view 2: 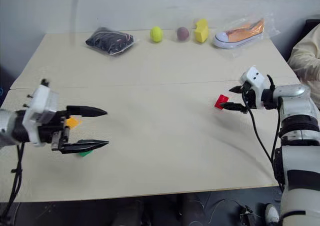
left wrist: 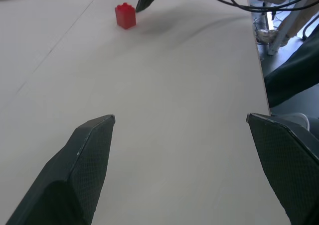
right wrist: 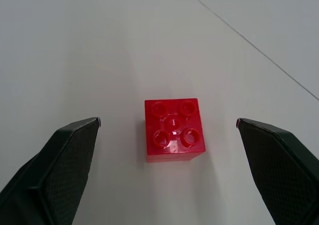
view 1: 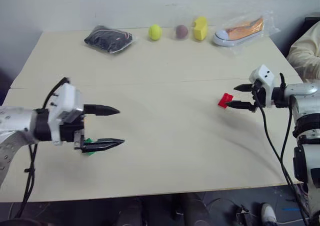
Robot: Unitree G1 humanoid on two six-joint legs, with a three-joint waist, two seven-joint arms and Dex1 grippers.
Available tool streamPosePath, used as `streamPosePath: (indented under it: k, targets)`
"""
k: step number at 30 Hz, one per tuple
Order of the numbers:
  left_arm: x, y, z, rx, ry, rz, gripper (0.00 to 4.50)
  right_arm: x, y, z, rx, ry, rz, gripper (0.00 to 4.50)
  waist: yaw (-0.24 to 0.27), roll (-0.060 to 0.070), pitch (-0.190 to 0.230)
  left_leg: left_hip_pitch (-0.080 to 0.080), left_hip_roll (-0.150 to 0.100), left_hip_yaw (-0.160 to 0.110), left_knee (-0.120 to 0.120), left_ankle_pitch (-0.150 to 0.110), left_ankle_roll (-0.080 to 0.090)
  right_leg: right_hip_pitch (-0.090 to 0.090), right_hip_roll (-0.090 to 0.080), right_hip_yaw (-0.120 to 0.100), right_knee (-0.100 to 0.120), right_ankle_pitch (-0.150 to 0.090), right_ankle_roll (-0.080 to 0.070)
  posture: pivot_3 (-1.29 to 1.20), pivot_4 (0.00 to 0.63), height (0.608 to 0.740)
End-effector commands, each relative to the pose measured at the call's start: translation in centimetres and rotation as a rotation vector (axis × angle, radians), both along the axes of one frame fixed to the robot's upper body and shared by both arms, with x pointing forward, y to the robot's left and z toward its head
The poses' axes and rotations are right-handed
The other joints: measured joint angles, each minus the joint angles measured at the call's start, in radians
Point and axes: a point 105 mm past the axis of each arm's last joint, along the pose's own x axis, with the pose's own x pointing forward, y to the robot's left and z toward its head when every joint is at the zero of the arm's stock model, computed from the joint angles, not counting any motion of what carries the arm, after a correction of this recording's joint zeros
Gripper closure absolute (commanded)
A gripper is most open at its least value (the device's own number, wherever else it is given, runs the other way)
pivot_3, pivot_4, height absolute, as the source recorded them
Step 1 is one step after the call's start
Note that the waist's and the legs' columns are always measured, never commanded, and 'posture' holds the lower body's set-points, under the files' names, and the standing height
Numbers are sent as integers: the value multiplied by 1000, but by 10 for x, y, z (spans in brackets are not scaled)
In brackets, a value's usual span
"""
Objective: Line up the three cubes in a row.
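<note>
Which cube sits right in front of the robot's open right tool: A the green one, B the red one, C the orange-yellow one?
B: the red cube lies on the table between the spread fingers of the right tool, not yet gripped.

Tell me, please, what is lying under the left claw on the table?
Under the open left claw lie two cubes: the green cube, partly hidden by the lower finger, and the orange-yellow cube behind it. Both are mostly covered, so their exact position is unclear.
</note>
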Motion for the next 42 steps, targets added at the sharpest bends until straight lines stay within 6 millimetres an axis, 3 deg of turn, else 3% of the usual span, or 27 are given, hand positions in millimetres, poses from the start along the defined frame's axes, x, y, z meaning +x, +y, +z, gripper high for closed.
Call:
streamPosePath:
  k: [1, 4, 6, 14, 17, 23, 24, 27, 32, 42]
  targets:
    - [-4, -10, 11, -20, -16, -57, 31, 7, -1, 11, -14, -46, -30, 0, -1, 0, 0, 0, 0, 0, 1, 0, 0, 0, 0, 0, 1, 0, 0, 0, 150, 740]
    - [-4, -16, 17, -26, -36, -82, 31, 8, 4, 1, -22, -23, -25, 0, 0, 0, 0, 0, 0, 0, 2, 0, 0, 0, 0, 1, 3, 0, 0, 0, 150, 740]
    - [-4, -17, 18, -19, -45, -86, 0, 8, 5, -6, -31, -12, -30, 386, 0, 0, 0, 0, 0, 0, 3, 0, 0, 0, 0, 1, 3, 0, 0, 0, 150, 740]
    - [-3, -16, 19, -8, -53, -89, 0, 7, 6, -9, -2, -10, -22, 2985, 2, 1, 0, 0, 0, 0, 3, 0, 0, 0, 0, 1, 3, 0, 0, 0, 150, 740]
    - [-4, -17, 18, -8, -52, -97, 0, 1, 8, -10, -12, -3, 40, 3019, 3, 1, 0, 0, 0, -1, 3, 0, 0, 0, 0, 1, 3, 0, 0, 0, 150, 740]
    - [-9, -18, 4, 34, -4, -140, 0, -35, 36, 1, 7, 53, 428, 3019, 5, 1, 0, 0, 0, -1, 4, 0, 0, 1, 0, 1, 4, 0, 0, 0, 150, 740]
    - [-11, -19, 0, 47, 4, -155, 0, -46, 43, 2, -8, 51, 491, 3019, 6, 1, 0, 0, 0, -1, 4, 0, 0, 1, 0, 1, 4, 0, 0, 0, 150, 740]
    - [-17, -23, -21, 109, 20, -211, 0, -103, 82, -11, -24, 94, 694, 3019, 19, 1, 0, -1, 1, -5, 4, 0, -1, 1, 0, -1, 4, 0, 1, 0, 150, 740]
    - [-19, -27, -30, 134, 16, -257, 0, -140, 101, -35, -81, 96, 719, 3019, 26, 1, 1, 1, 0, -2, 6, 0, -1, 2, 1, 1, 2, 0, 1, 0, 150, 740]
    - [-16, -26, -36, 130, 0, -269, 0, -129, 103, -51, -138, 36, 621, 3019, 33, 1, 1, 2, -1, -2, 5, 0, -1, 2, 0, 1, 2, 0, 1, 0, 150, 740]
